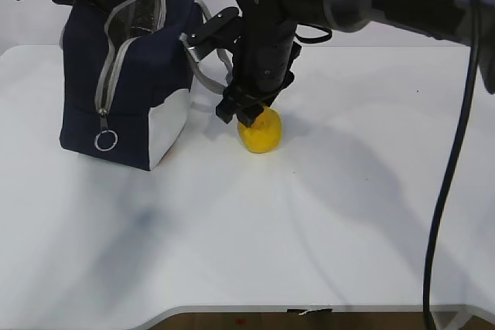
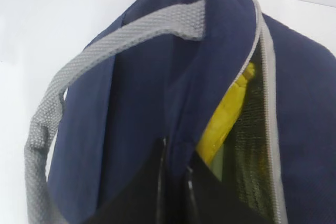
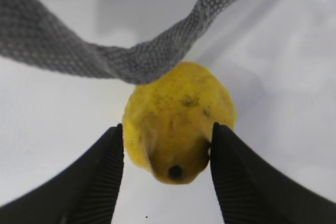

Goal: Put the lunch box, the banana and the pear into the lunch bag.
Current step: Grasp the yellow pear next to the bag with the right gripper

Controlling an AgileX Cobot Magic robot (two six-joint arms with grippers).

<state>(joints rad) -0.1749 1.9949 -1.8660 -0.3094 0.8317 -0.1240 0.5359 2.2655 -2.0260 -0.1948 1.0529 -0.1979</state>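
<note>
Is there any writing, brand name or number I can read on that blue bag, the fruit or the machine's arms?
None: no readable text shows in any view.
The lunch bag shows plain navy fabric, a white end panel and a grey zipper, with no label.
The pear has only dark specks, no sticker.
The banana inside the bag shows no sticker either.
The black right arm bears no legible marking.

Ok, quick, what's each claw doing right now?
Left claw: shut on the lunch bag fabric at the opening.
Right claw: fingers around the pear, closing; grip cannot be told.
</note>
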